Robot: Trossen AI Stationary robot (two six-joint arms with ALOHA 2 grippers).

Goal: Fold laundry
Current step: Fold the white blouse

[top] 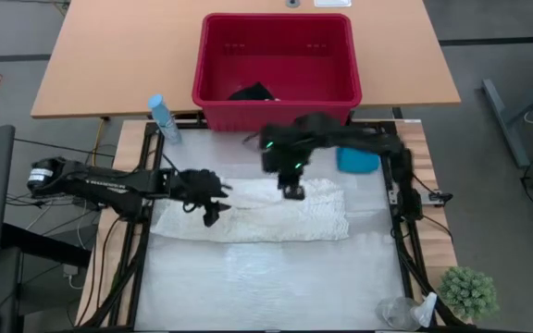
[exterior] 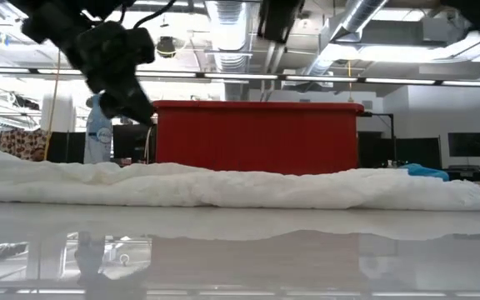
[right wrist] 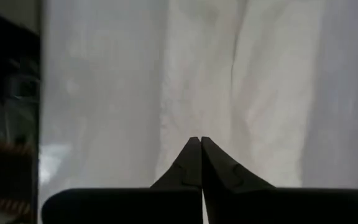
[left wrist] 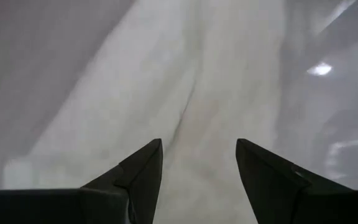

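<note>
Red basket (top: 276,55) holds dark garment (top: 252,92); left claw (top: 213,215) apart, right claw (top: 292,192) together, empty.

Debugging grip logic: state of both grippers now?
Left gripper: open, empty, above the cream-white textured cloth.
Right gripper: shut, empty, over the same cloth.

A: Low view: right gripper (exterior: 275,21) is cut off by the top edge, fingertips still shown. Turquoise garment (exterior: 425,172) is mostly hidden behind the cream cloth (exterior: 223,185); only a sliver is seen.

B: High view: dark garment (top: 252,92) is partly hidden by the red basket (top: 277,102) wall, shape can't be told. Clear item (top: 403,313) at the near right corner is too small to identify.

A: Left wrist view: cloth (left wrist: 191,93) is blurred, texture not resolved.
</note>
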